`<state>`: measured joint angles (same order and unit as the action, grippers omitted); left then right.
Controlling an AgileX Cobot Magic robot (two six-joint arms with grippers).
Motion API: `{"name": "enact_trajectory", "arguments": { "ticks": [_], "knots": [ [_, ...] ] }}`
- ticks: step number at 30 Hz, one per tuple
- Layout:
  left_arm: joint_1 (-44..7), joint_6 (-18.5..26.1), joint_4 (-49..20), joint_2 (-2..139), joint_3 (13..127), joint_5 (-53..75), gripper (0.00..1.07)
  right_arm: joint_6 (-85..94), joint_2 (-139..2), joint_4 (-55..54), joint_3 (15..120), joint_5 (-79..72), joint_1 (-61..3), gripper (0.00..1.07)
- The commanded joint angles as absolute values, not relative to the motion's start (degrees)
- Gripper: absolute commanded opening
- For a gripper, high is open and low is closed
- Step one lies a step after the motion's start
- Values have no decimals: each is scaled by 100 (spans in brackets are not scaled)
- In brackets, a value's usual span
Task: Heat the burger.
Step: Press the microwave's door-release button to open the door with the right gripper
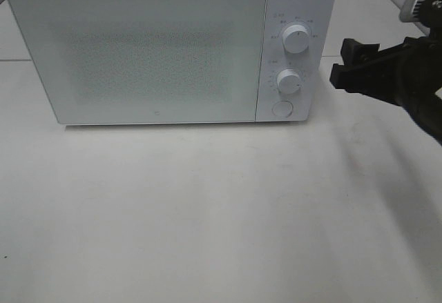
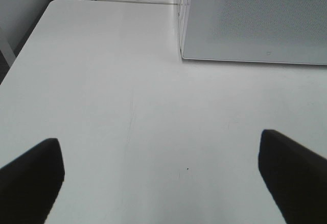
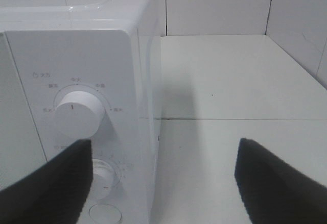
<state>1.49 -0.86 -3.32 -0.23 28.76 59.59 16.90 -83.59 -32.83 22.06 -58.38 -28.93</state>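
Blocky black right gripper [image 1: 343, 62], boxy microwave [image 1: 138, 47]

White table [image 1: 207, 213] against a white tiled wall [image 3: 214, 4].

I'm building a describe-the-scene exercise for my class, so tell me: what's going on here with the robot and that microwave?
Nothing is being held right now. The white microwave sits on the table with its door shut. No burger shows in any view, and the door hides whatever is inside. The right gripper hangs open beside the control panel, apart from the upper knob and the lower knob. The left gripper is open too, over the table in front of the microwave.
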Motion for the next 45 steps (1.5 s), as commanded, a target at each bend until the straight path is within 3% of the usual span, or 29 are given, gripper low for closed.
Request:
{"name": "enact_trajectory", "arguments": {
  "ticks": [1,14,27,38,45],
  "knots": [
    [155,-115,-338,-143,2859,5936,98,1753,-8709,-3776,2194,-6325,-3380,75],
    [155,-115,-338,-143,2859,5936,98,1662,-9683,-4721,2223,-6824,-4486,75],
    [155,-115,-338,-143,2859,5936,98,1289,-9878,-5025,2223,-6807,-4882,74],
    [155,-115,-338,-143,2859,5936,98,-1438,-9878,-5002,2223,-6377,-4882,73],
    [155,-115,-338,-143,2859,5936,98,-4206,-9878,-4985,2223,-5901,-4882,63]
  ]
}}
